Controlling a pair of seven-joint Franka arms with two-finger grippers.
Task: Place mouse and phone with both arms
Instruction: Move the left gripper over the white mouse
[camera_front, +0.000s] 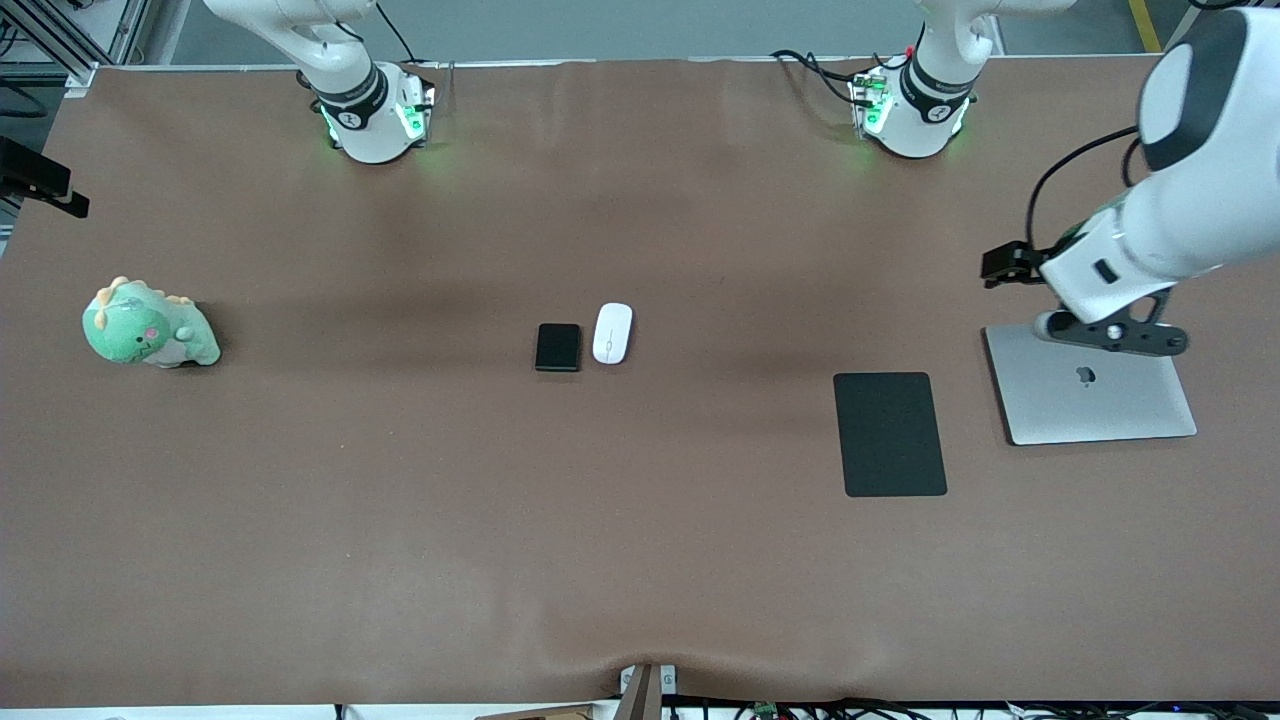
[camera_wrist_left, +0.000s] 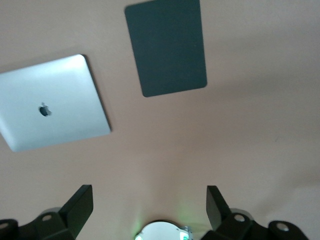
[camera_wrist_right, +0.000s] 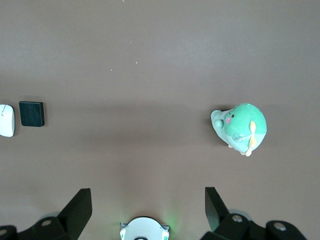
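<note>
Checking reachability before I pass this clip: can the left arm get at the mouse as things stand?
Probably yes. The mouse lies alone mid-table beside the phone, with bare table toward the left hand, which is open above the laptop.

A robotics lab: two white arms (camera_front: 360, 95) with green-lit bases are bolted to a table (camera_front: 640, 560) under brown cloth, cables (camera_front: 830, 75) trail by one base, aluminium framing (camera_front: 60, 35) stands at a corner, and grey workshop floor (camera_front: 640, 28) surrounds it.
</note>
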